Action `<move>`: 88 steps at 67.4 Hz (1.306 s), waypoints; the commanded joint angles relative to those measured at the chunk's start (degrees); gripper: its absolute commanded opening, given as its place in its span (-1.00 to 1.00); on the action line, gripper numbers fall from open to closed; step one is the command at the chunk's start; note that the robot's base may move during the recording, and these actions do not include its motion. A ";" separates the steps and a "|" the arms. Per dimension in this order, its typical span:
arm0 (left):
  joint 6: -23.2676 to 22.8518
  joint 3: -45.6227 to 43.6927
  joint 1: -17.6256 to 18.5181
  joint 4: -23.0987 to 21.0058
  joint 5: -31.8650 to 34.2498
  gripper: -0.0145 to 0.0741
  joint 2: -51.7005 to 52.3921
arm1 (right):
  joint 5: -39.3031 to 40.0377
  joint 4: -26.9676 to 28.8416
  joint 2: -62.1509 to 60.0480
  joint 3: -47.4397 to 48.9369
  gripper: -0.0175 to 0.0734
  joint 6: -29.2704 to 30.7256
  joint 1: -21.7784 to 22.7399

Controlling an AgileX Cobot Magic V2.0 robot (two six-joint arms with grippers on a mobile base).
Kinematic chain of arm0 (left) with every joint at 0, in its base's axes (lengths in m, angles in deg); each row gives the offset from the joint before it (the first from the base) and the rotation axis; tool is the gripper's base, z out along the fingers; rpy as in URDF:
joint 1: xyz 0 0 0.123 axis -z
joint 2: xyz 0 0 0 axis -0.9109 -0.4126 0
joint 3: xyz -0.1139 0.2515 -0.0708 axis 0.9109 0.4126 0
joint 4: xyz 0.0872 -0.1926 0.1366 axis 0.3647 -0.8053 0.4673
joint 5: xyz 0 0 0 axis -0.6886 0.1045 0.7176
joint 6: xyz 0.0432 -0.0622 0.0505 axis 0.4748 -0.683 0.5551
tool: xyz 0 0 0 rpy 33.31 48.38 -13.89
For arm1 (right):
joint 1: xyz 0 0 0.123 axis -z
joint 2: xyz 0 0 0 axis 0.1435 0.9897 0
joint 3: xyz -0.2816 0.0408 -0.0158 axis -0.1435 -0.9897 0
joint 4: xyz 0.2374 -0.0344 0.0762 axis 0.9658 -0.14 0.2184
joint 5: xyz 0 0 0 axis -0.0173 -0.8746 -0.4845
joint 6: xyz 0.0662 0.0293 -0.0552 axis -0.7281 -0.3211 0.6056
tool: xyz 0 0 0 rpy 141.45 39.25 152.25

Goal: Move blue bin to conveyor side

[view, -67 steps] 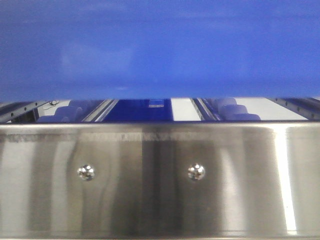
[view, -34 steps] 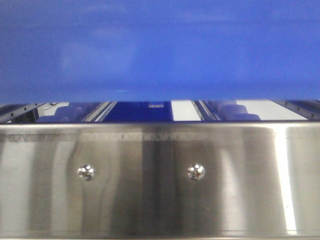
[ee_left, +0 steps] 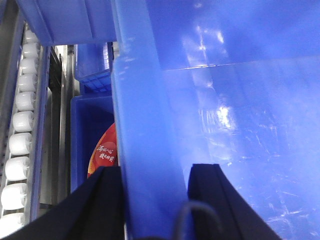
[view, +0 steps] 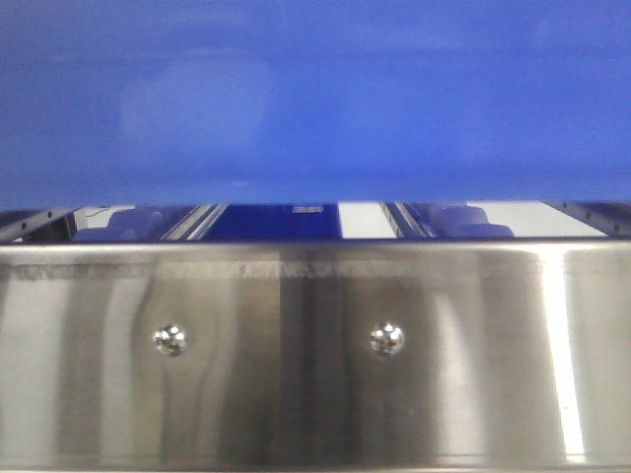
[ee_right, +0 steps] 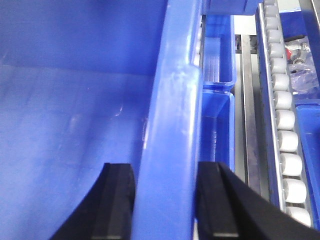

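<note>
- Blue plastic fills the top half of the front view: the blue bin [view: 315, 99] spans the whole width. Its lower edge hangs above the steel panel [view: 315, 394], with a thin gap between them.
- Below the bin, the panel carries two screws [view: 170, 339] side by side.
- The left claw [ee_left: 156, 197] is clamped on the bin's thick rim [ee_left: 145, 125] — one black finger [ee_left: 107, 200] outside the wall, the other inside.
- The right claw [ee_right: 167, 200] grips the bin's opposite rim [ee_right: 172, 125] the same way, with a finger on each side of the wall.
- Beside the bin on the left claw's side lies a smaller blue tub [ee_left: 82, 135] holding a red-orange packet [ee_left: 104, 152]. A row of white rollers [ee_left: 17, 135] runs beyond it.
- Beside the bin on the right claw's side sit more small blue tubs [ee_right: 220, 50] — then another roller track [ee_right: 285, 120].
</note>
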 commanded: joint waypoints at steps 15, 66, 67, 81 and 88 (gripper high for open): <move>1.18 -0.71 0.12 2.18 4.32 -0.72 1.10 | 5.58 -4.26 -1.32 0.84 -0.79 1.50 0.28; 1.18 -0.71 0.12 2.18 4.32 -0.72 1.10 | 10.73 -4.26 -1.32 0.84 -0.79 1.50 0.28; 1.18 -0.71 0.12 2.18 4.32 -0.72 1.10 | 10.73 -4.26 -1.32 0.84 -0.79 1.50 0.28; 1.18 -0.71 0.12 2.18 5.02 -0.72 1.10 | 10.73 -4.26 -1.32 0.84 -0.79 1.50 0.28; 1.18 -0.71 0.12 2.18 6.70 -0.72 1.10 | 10.73 -4.26 -1.32 0.84 -0.79 1.50 0.28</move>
